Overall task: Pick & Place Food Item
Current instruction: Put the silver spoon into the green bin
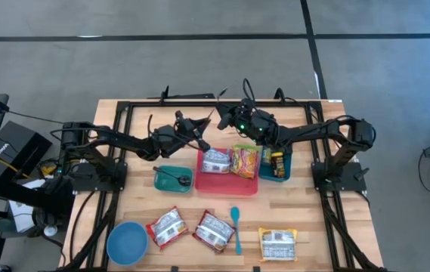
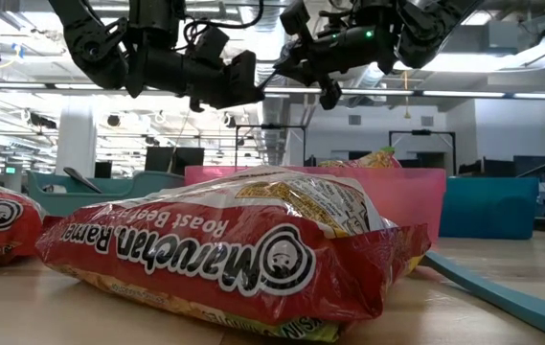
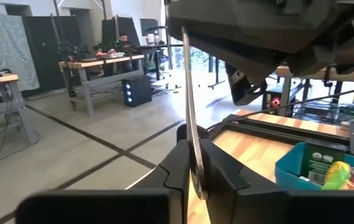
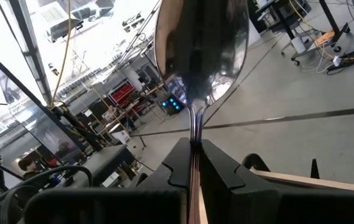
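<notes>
a metal spoon [image 4: 200,56] is pinched by both the right gripper [image 4: 195,163] and left gripper [image 3: 194,168] mid-handover; packets at six o'clock remain unplaced.

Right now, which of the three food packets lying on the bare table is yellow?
The yellow packet, lying alone to the right of the teal spoon; the two red packets both lie left of that spoon.

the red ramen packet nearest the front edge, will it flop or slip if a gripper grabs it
The ramen packet looks puffy with crinkled, glossy film, so fingers may slide unless they pinch a seam. It probably holds a stiff noodle block, so it should stay fairly flat, and it is likely light. Squeezing hard could crack the noodles.
</notes>
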Available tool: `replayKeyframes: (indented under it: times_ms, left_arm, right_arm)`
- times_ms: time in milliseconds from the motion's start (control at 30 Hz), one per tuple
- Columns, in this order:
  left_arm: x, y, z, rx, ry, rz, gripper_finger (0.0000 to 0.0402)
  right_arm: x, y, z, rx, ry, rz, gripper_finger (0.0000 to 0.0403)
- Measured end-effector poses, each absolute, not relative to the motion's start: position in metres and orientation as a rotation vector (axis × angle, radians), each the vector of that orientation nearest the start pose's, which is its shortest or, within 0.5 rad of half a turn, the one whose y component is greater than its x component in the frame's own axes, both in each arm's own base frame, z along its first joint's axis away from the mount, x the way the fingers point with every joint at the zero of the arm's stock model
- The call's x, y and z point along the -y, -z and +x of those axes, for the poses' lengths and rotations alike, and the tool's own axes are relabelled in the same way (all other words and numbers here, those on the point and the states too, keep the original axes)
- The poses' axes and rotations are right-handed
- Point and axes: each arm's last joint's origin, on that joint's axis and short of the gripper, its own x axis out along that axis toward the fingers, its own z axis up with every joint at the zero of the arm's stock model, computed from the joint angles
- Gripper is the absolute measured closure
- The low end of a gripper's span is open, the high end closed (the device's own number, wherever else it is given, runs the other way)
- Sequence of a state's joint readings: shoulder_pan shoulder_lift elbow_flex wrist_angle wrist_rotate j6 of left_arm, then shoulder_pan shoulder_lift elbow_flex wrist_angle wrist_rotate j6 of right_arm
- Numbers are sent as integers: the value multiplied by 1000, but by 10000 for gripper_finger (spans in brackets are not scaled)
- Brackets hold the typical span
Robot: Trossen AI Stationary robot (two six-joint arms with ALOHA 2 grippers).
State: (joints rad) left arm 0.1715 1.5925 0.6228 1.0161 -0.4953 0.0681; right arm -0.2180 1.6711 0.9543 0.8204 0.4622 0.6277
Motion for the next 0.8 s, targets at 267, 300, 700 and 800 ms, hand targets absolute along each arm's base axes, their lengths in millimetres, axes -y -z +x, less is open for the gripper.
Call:
replayKeyframes:
  times_ms: [267,300,700,800]
  left_arm:
    - [-66,-204,300,22,-680,58,385]
    - [-66,-204,300,22,-680,58,385]
    - [-66,-204,300,26,-680,56,396]
    - [-65,-203,300,15,-651,65,398]
  right_arm:
    - [91,-260,352,315,624,616,392]
    - [91,-260,352,315,624,616,392]
    - [91,-260,352,318,623,616,372]
    - [91,-261,352,320,619,617,363]
